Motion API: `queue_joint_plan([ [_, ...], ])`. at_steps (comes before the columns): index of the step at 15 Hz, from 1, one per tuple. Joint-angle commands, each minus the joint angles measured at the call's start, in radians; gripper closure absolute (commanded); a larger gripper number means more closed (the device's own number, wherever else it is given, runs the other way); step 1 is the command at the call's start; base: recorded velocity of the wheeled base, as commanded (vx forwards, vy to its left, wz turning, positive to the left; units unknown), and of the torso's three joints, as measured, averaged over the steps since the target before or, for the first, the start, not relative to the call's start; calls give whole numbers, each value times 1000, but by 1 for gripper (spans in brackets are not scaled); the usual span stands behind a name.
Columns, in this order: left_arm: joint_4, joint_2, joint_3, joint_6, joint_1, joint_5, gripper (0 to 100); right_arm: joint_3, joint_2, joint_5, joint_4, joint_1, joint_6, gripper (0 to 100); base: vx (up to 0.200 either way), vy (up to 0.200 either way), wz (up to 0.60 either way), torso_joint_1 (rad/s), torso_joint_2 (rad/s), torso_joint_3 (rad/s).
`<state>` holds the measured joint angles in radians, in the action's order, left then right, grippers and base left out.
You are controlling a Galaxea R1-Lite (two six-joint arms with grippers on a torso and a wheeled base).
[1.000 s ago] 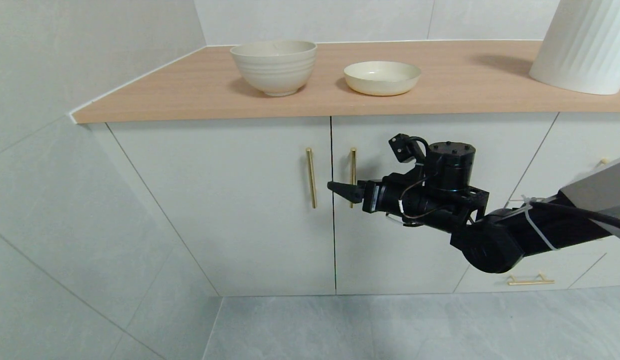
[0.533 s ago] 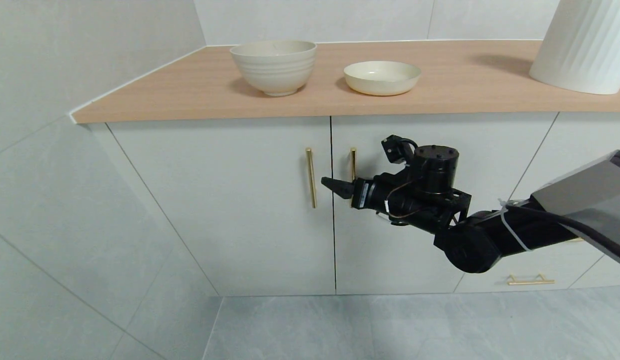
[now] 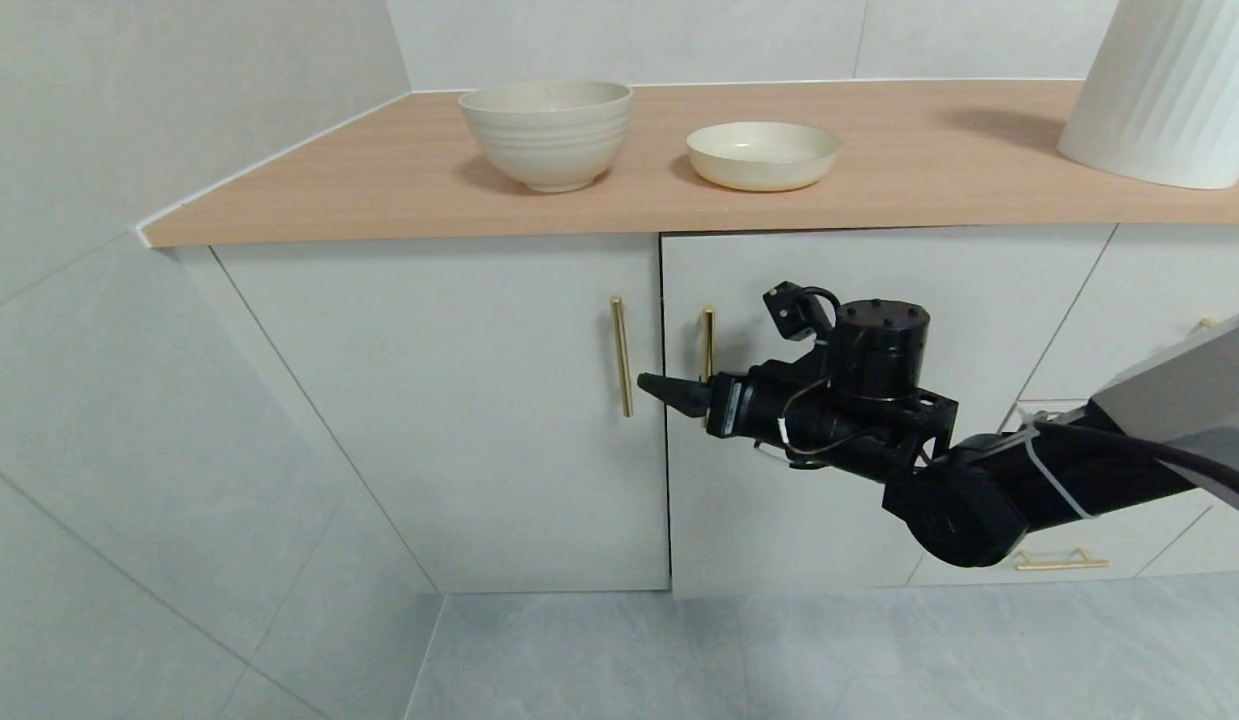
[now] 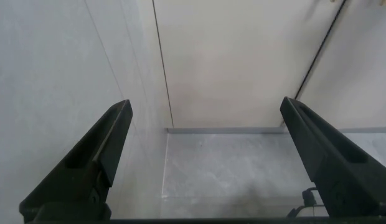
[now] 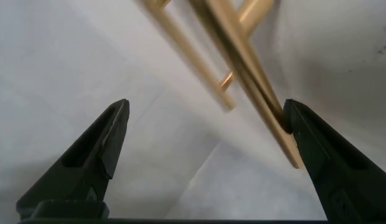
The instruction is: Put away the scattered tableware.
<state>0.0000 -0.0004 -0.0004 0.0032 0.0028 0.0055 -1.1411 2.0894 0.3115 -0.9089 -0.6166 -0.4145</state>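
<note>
Two glazed-looking pieces, bowl (image 3: 546, 132) and shallow dish (image 3: 764, 154), sit apart on countertop (image 3: 379, 190): likely rigid, slick, breakable; pinch at rim. Right gripper (image 3: 667, 391) spread, one finger against handle (image 3: 707, 340) of ajar cabinet door (image 3: 779, 520), clamping nothing. Left gripper (image 4: 205, 109) spread wide, empty.

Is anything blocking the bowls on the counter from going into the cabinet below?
Yes: the cabinet doors. The left door is shut; the right door is only slightly ajar, with the right gripper at its handle.
</note>
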Motion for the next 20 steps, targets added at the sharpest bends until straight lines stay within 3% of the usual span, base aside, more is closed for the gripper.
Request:
queue_joint_plan([
  [1,0,0,0,0,0,1,0,55,-69,67,-1,-3,-15,0,0,0,0,0,0,0],
  [5,0,0,0,0,0,1,0,159,-146,110,-2,-3,-15,0,0,0,0,0,0,0],
  [7,0,0,0,0,0,1,0,273,-218,146,-42,-15,-15,0,0,0,0,0,0,0],
  [14,0,0,0,8,0,1,0,601,-456,362,-79,-26,-14,0,0,0,0,0,0,0],
  [17,-5,0,-1,4,0,4,0,669,-515,388,-79,-29,-9,0,0,0,0,0,0,0],
  [19,-28,2,-59,8,0,-9,0,689,-523,388,-79,-29,-9,0,0,0,0,0,0,0],
  [20,0,28,-130,8,-4,-45,0,704,-525,386,-79,-29,-9,0,0,0,0,0,0,0],
])
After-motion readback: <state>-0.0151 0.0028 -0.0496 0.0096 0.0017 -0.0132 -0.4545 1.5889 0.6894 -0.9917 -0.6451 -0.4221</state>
